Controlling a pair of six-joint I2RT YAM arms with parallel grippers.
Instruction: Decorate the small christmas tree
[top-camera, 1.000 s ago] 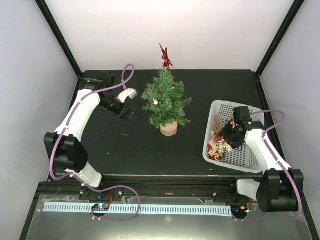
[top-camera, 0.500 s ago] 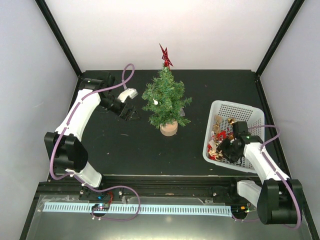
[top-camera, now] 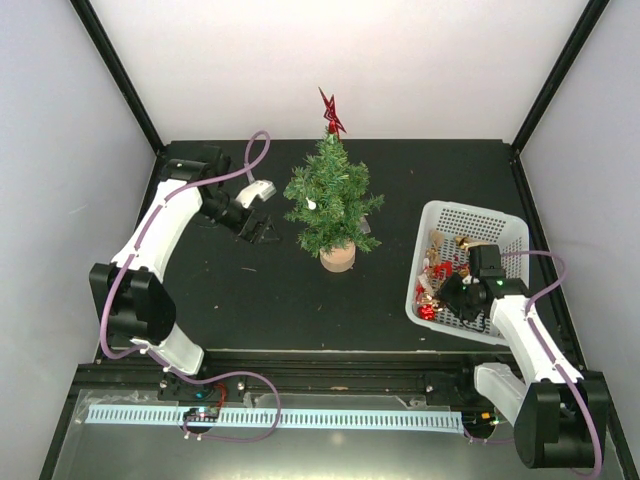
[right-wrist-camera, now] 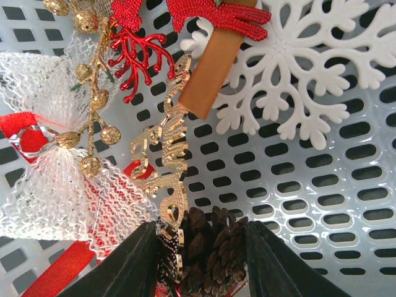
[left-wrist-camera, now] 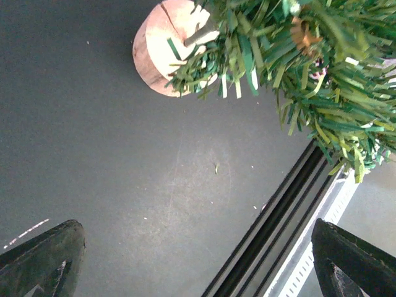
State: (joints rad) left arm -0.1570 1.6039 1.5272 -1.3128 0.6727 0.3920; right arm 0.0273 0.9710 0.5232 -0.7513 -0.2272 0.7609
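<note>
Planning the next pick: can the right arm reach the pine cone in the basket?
Likely yes: the right gripper is down in the basket, open jaws either side of the pine cone. A gold ornament overlaps it and may snag.

A robotics lab test cell: plain white panels [top-camera: 350,60] in black frame posts [top-camera: 120,75] enclose a matte black surface [top-camera: 250,290]. A cabled left arm [top-camera: 160,225] and right arm [top-camera: 530,335] are bolted to a near-edge rail [top-camera: 330,375].
</note>
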